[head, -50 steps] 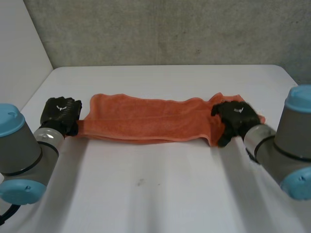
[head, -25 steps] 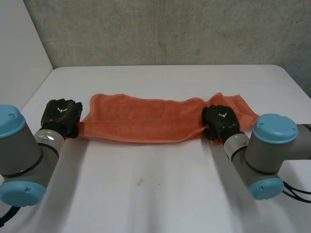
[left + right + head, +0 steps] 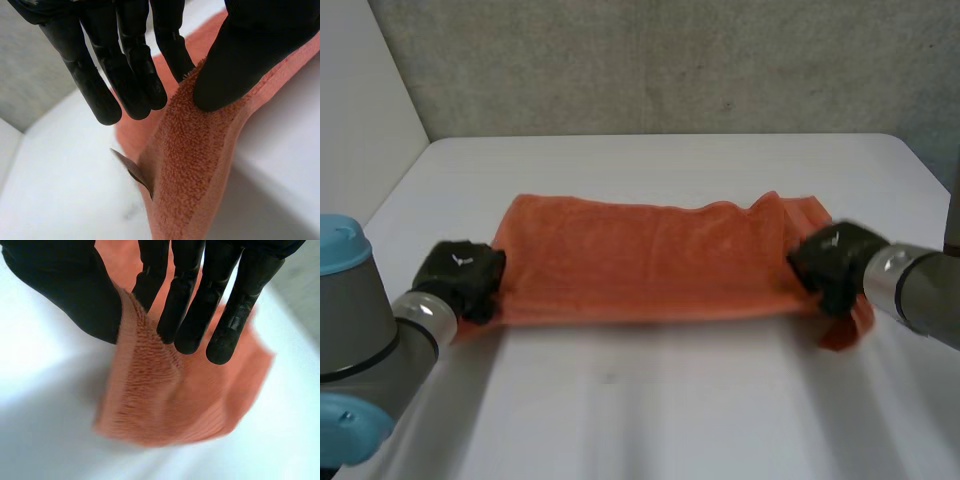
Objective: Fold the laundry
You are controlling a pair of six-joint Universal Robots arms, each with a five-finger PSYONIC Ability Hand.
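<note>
We see an orange towel [image 3: 640, 260] lying across the middle of the white table [image 3: 650, 410]. Its long axis runs from the left of the frame to the right, and its short ends point at the two arms.

The left hand [image 3: 465, 280] is at the towel's left end, at the near corner. In the left wrist view, the thumb [image 3: 240, 60] presses the cloth's edge against a finger behind it, so this hand is pinching the towel. The cloth falls away below the fingertips in a raised fold.

The right hand [image 3: 830, 262] is at the towel's right end. In its wrist view, the thumb [image 3: 70, 290] and fingers [image 3: 182, 315] close on a ridge of cloth between them, so this hand is grasping the towel too. A loose corner droops below the right hand, toward the lower right of the frame.

The towel's far long edge is wavy, with a small bump near its right end. Its near long edge is straighter. Bare tabletop spreads across the lower part of the frame, in front of the towel. A further bare band lies above the towel, up to the table's far edge under the grey wall [image 3: 670, 60].
</note>
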